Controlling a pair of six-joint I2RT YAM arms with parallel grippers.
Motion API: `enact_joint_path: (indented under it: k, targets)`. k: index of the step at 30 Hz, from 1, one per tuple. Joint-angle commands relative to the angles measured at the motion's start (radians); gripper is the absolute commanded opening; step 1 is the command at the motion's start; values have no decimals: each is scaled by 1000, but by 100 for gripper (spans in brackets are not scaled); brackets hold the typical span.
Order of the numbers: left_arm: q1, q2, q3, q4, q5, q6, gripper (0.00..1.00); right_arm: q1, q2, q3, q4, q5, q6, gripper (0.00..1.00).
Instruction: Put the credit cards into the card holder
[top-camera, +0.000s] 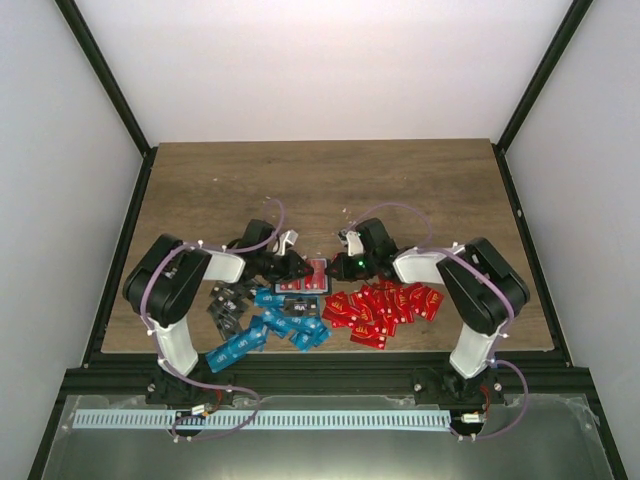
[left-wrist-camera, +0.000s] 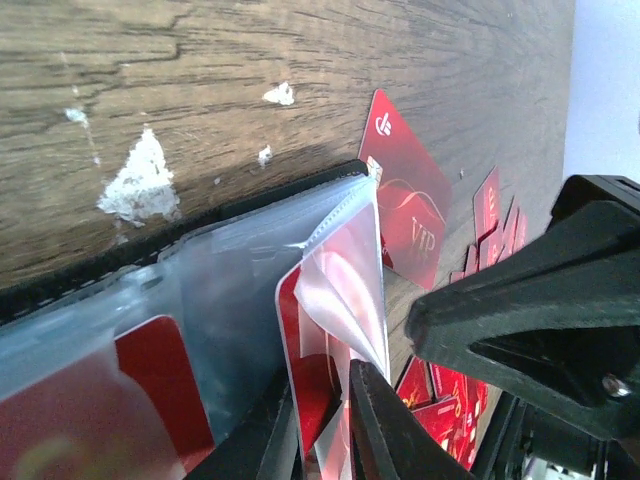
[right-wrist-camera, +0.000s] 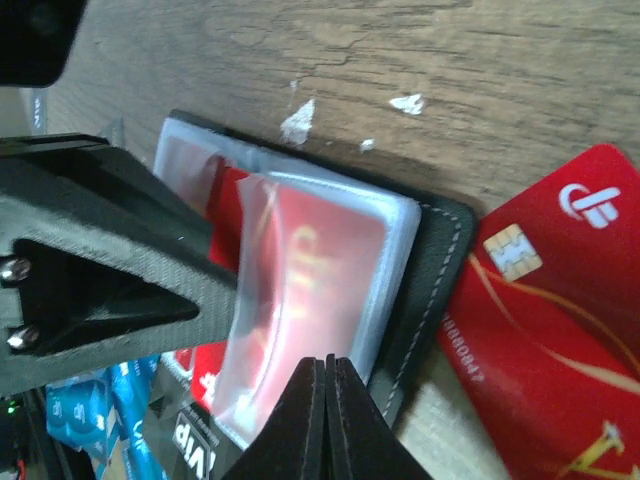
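Note:
The card holder lies open at mid-table, black-edged, with clear sleeves holding red cards. My left gripper is slightly open at a red card standing on edge at a peeled-up sleeve flap. My right gripper has its jaws pressed together with nothing seen between them, tips over the near edge of a sleeve with a red card inside. Loose red cards, blue cards and dark cards lie in front.
A red VIP card lies by the holder's far corner, and a red chip card lies beside it. White scuffs mark the wood. The right gripper's body is close to the left fingers.

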Motion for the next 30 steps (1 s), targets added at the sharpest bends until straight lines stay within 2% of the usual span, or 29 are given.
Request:
enact_joint_path:
  k: [1,8,15,22,26,30]
  targets:
    - [-26,14,-31,-75,-88,-14,18,7,-75,-22,-4,8,2,1]
    - [-33,-70,-18,-183,-163,31,35,7,-163,-26,-64,56,-18,2]
    - [-34,-187,-5,-310,-237,93,66,6,-248,-23,-112,87,-31,3]
    - [-33,-356,-3,-457,-380,142,89,6,-287,-45,-109,66,-30,4]
    - [-34,-442,-24,-499,-507,149,93,9,-270,-51,-82,17,-20,4]
    - [-33,-442,-57,-478,-495,145,92,21,-232,-39,-53,-33,-13,4]
